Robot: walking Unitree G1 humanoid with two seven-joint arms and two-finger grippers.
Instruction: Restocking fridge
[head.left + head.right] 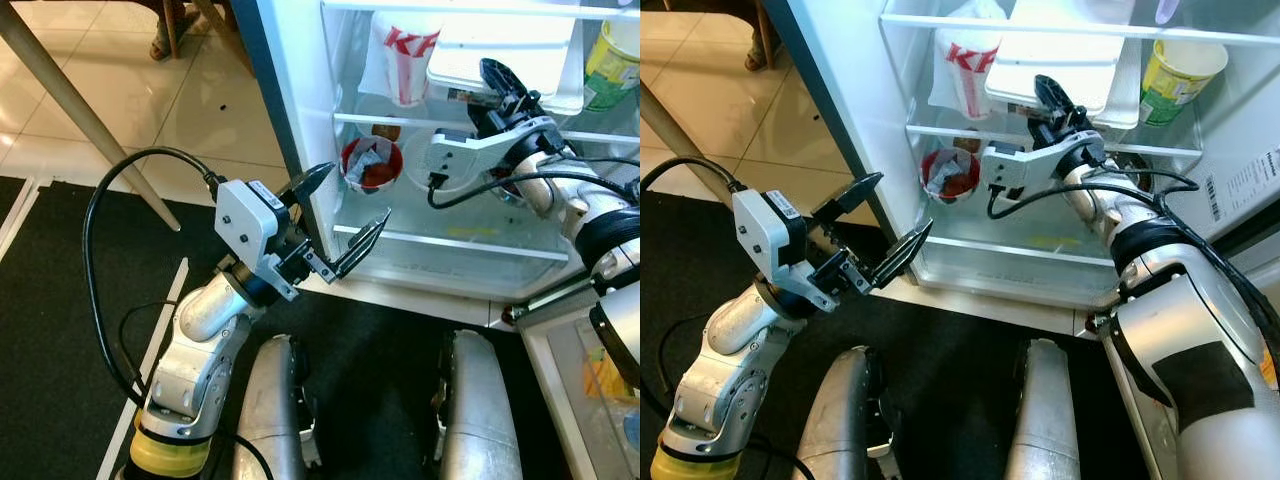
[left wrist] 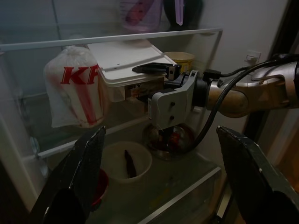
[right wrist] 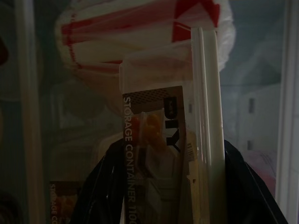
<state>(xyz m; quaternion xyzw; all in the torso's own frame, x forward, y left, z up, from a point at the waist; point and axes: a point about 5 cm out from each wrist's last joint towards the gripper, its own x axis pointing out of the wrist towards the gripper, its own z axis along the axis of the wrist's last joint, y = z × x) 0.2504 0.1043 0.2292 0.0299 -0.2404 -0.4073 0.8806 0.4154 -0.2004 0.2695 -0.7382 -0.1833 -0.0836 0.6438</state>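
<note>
Left eye view: right gripper (image 1: 497,88) clamps white storage container (image 1: 505,45) on fridge shelf (image 1: 400,119); left gripper (image 1: 345,215) spread wide, empty.

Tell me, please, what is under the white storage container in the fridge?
The white storage container sits on another storage container; the right gripper holds its edge. Below stand a white bowl and a dark bowl. Its contents are hidden.

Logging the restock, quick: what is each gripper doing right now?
Left gripper: open, empty, in front of the fridge.
Right gripper: closed on the white storage container on the fridge shelf.
</note>
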